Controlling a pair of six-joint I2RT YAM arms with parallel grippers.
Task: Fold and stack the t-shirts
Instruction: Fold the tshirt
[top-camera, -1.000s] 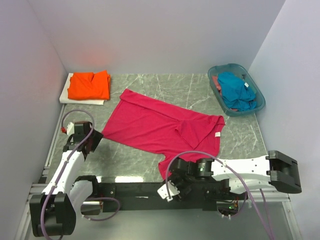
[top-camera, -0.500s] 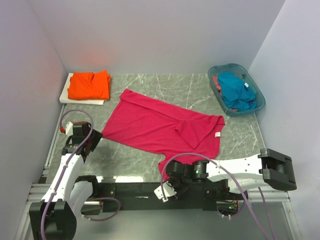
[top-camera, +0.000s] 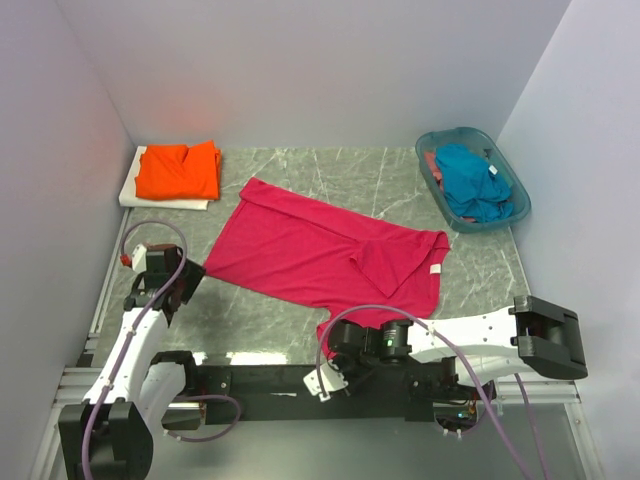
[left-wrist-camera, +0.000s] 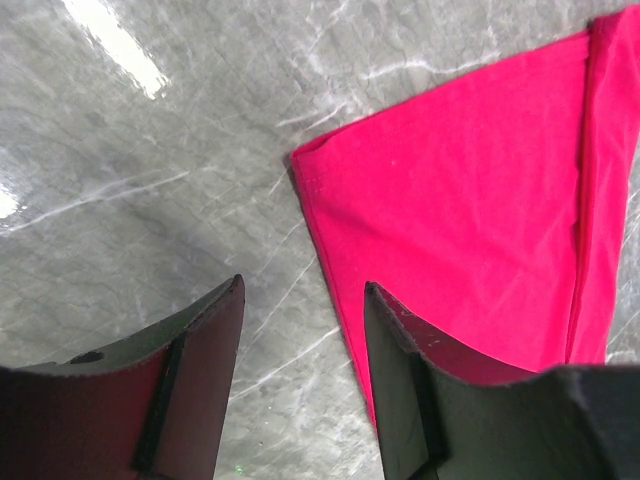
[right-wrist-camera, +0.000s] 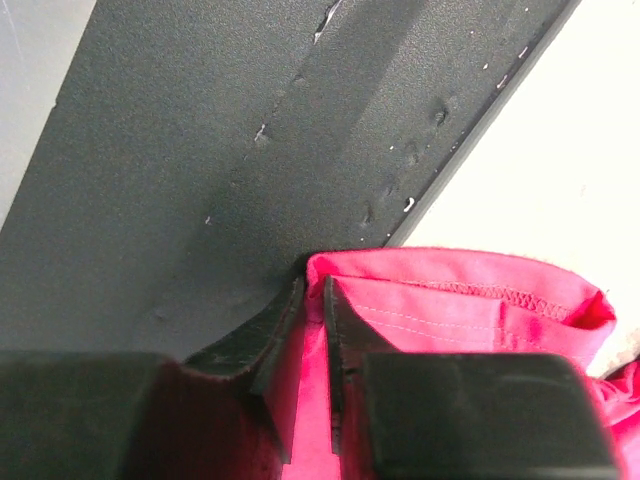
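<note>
Magenta-red cotton t-shirt (top-camera: 320, 255) lies spread on the grey marbled table (top-camera: 300, 170), left of the translucent teal plastic basket (top-camera: 522, 195) and nearer the arms. It looks light and limp, likely to sag and drag, so hems and corners are the best holds. Right gripper (right-wrist-camera: 312, 290) is pinched narrow on the near hem, with fabric between the fingers; left gripper (left-wrist-camera: 303, 285) hangs half-wide and empty over the corner farthest from the basket.
</note>
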